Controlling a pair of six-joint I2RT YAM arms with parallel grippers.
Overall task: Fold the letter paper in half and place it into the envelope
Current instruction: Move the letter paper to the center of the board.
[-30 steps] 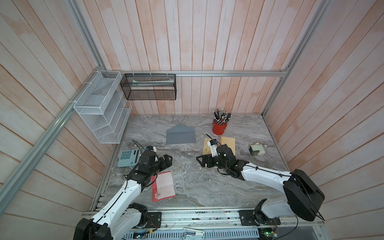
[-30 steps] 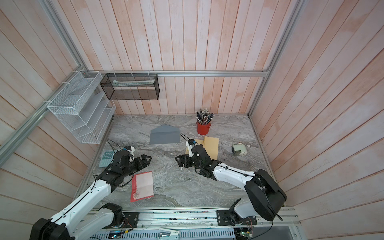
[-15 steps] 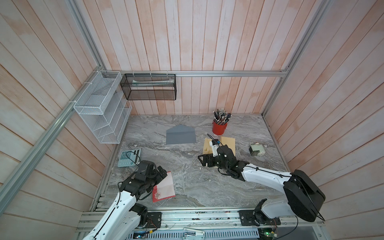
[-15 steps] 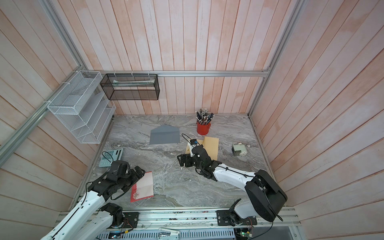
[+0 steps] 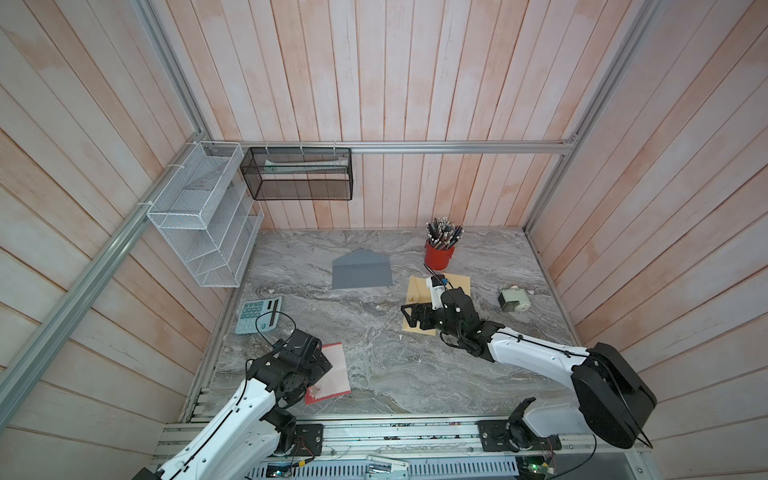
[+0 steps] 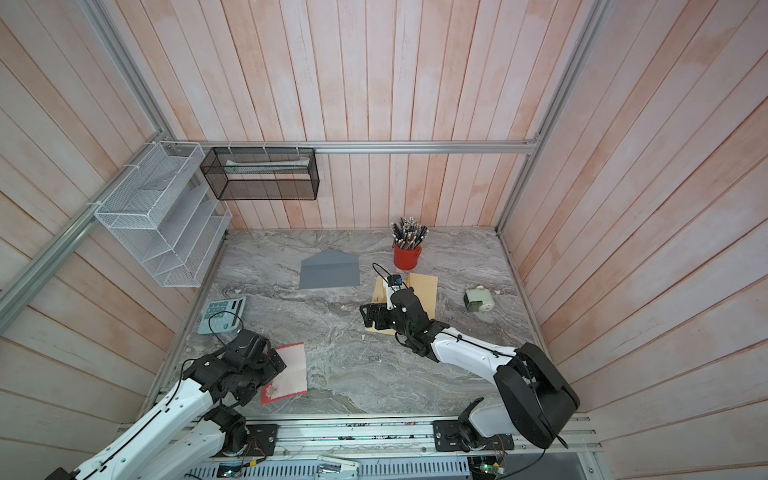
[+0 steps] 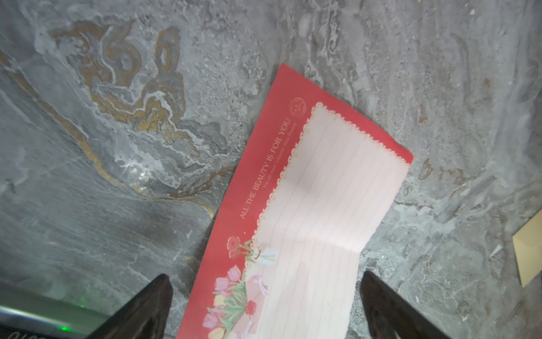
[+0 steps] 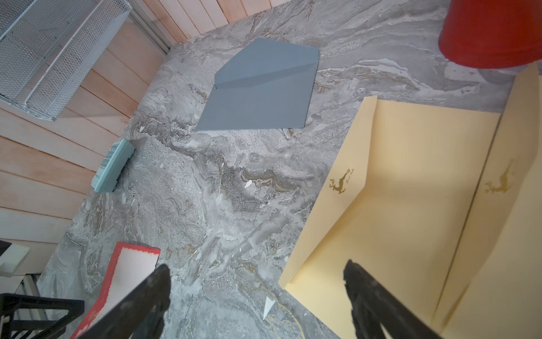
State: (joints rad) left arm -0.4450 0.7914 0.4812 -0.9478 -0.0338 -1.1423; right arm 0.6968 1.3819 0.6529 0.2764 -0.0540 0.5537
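Observation:
The letter paper (image 5: 336,368) (image 7: 311,211), pink lined with a red border and flowers, lies unfolded at the table's front left, showing faint creases. My left gripper (image 7: 265,276) (image 5: 320,366) hangs open just above its near end, one finger on each side and neither touching it. A grey envelope (image 5: 361,272) (image 8: 261,94) with its flap open lies at the back middle. A tan envelope (image 8: 410,190) (image 5: 419,291) with a gold deer lies right of centre. My right gripper (image 8: 256,265) (image 5: 412,318) hovers open over its left edge, empty.
A second tan envelope (image 8: 513,234) lies beside the first. A red pencil cup (image 5: 439,255) stands behind them and a green sharpener (image 5: 514,300) sits at the right. A calculator (image 5: 258,316) is by the left wall, under a white wire rack (image 5: 203,216) and a black mesh basket (image 5: 299,172).
My left arm has drawn back toward the table's front, from beside the calculator to over the letter paper's near end. The right gripper has hardly moved. The paper lies where it was.

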